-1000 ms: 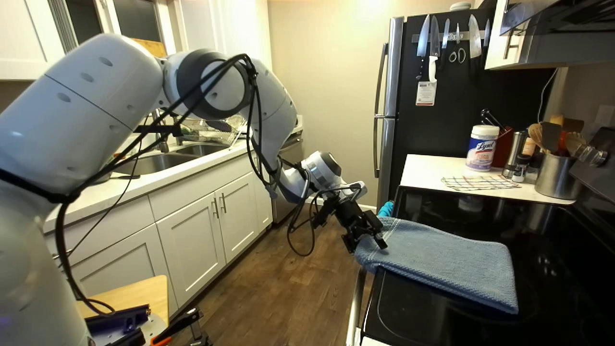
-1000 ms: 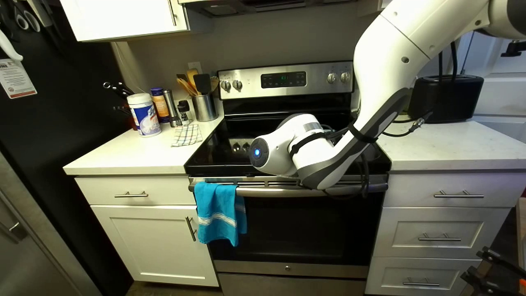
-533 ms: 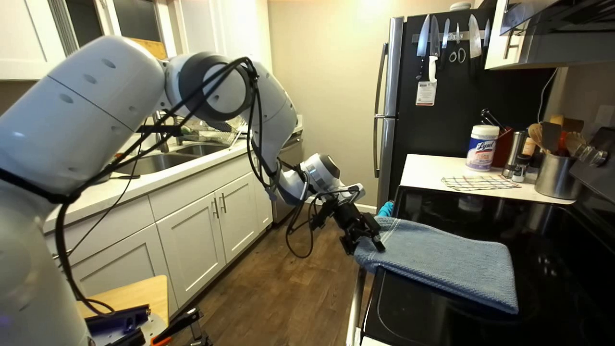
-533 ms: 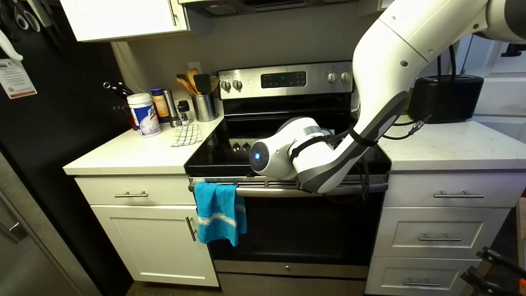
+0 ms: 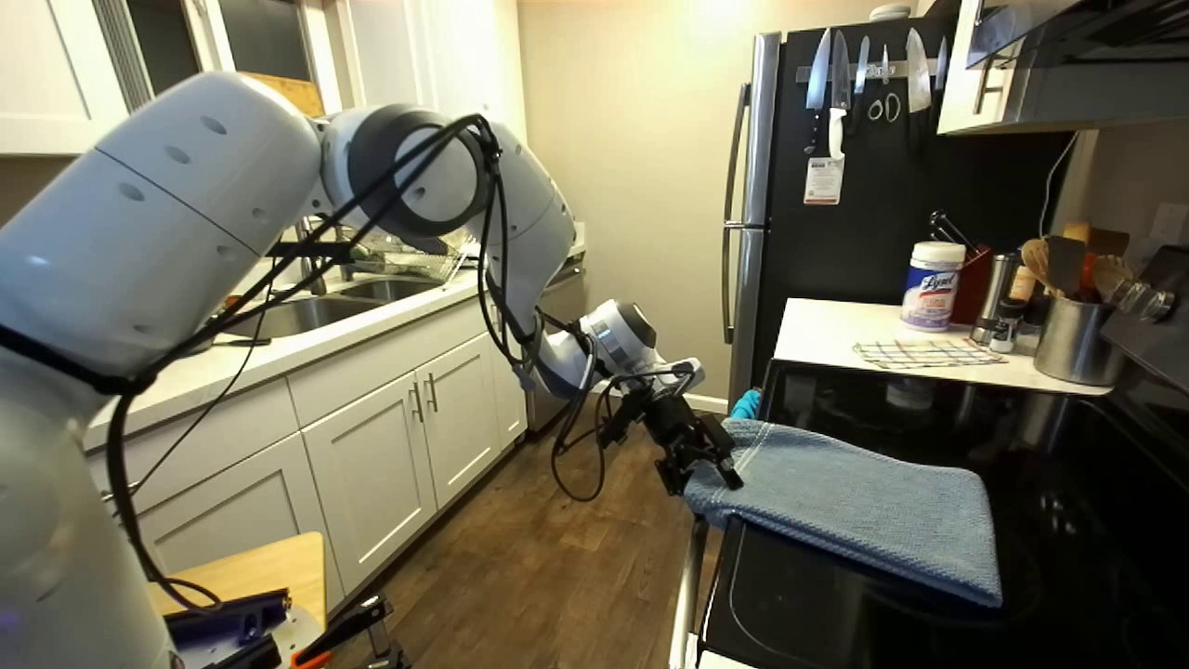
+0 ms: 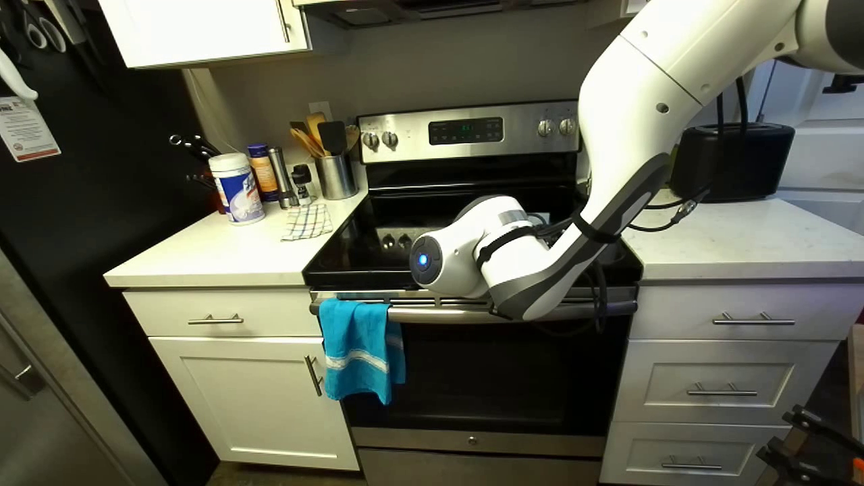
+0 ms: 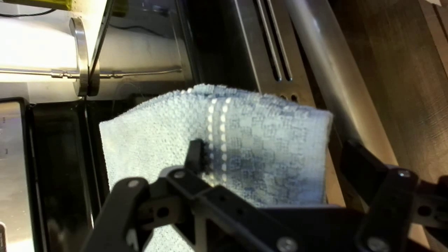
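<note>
A folded blue-grey towel (image 5: 855, 506) lies on the black stovetop (image 5: 808, 604), its near end over the front edge. In the wrist view the towel (image 7: 273, 140) shows a double line of white stitches. My gripper (image 5: 701, 476) is at that near end. In the wrist view my gripper (image 7: 274, 148) is open, with towel between its spread fingers. One finger (image 7: 194, 154) is over the towel beside the stitches; the other is past the towel's edge, near the oven handle (image 7: 336, 70). Whether the fingers touch the cloth cannot be told. The arm hides gripper and towel in an exterior view.
A teal towel (image 6: 358, 354) hangs on the oven handle. A wipes canister (image 5: 932, 286), a utensil holder (image 5: 1077, 342) and a checked cloth (image 5: 929, 353) are on the counter beside the stove. A black toaster (image 6: 732, 162) stands on the opposite counter. Knives hang on the fridge (image 5: 892, 204).
My gripper and forearm have moved slightly down and a little back from the stove. The towel has not visibly moved.
</note>
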Robot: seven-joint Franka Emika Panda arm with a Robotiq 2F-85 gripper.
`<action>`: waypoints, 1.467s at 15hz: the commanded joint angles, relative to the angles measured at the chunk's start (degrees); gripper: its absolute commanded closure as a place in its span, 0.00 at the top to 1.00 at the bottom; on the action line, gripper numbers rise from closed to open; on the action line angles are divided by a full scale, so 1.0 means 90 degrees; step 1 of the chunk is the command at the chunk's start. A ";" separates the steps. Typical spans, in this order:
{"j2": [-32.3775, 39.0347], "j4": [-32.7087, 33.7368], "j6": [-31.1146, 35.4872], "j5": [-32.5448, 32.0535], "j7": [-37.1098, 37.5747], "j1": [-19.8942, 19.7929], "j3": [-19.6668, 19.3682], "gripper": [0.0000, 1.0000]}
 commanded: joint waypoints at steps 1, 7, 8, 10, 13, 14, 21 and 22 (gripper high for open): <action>-0.0100 -0.0099 0.0033 -0.0117 -0.0025 0.0013 -0.0059 1.00; -0.0193 -0.0115 -0.0001 -0.0285 0.0015 0.0023 -0.0115 1.00; -0.0216 -0.0128 -0.0002 -0.0315 0.0029 0.0024 -0.0124 1.00; -0.0284 -0.0172 0.0014 -0.0353 0.0059 0.0023 -0.0130 1.00; -0.0445 -0.0278 0.0083 -0.0332 0.0051 0.0004 -0.0081 1.00; -0.0525 -0.0335 0.0125 -0.0318 0.0043 -0.0005 -0.0051 1.00; -0.0888 -0.0449 0.0149 -0.0358 0.0078 0.0026 0.0039 1.00; -0.0918 -0.0447 0.0147 -0.0356 0.0074 0.0021 0.0046 1.00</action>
